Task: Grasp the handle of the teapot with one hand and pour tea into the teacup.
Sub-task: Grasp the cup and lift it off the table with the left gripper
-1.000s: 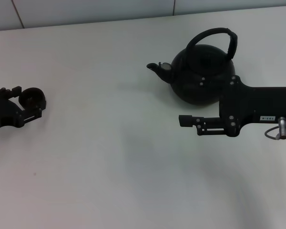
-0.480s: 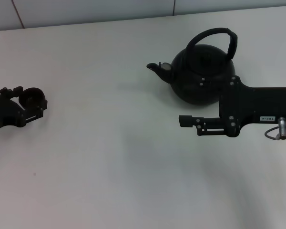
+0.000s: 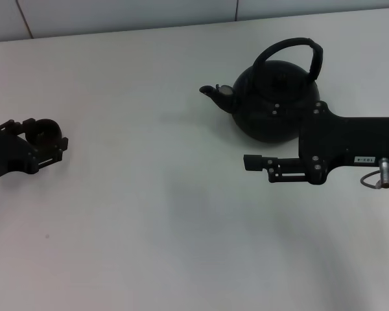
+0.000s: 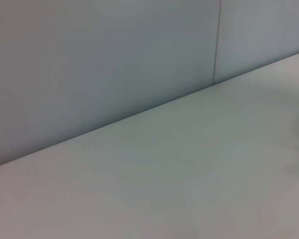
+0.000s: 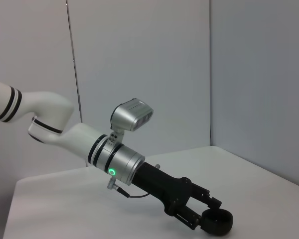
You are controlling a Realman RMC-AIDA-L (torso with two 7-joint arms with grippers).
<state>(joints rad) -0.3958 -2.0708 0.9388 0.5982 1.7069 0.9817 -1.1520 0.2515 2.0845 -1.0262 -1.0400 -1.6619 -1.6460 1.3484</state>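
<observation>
Two claws are seen over the white worktop point(image 3: 149, 214). The left claw point(image 3: 47, 144) is placed near the worktop's left edge, and its fingers are set around the teacup point(image 3: 44, 131), one on each side of the small dark cup. In the right wrist view the same left claw point(image 5: 209, 213) is seen from across the worktop, with the teacup point(image 5: 216, 221) held between its fingers and resting low at the surface; whether the cup is lifted clear of the worktop cannot be told. The fingers appear closed against the cup's wall.

The right claw point(image 3: 259, 166) is held level, pointing toward the worktop's left edge, just in front of the teapot point(image 3: 272, 103). Its fingers are seen edge-on as one dark bar, but they are spread. Nothing is seen held in it, and the handle point(image 3: 292, 52) is not touched by it.

The teapot is stood upright toward the far right of the worktop, near its back edge, with the spout turned toward the left edge and the arched handle raised over the lid. The teapot and the teacup are set well apart. Only bare worktop and wall are shown by the left wrist view.
</observation>
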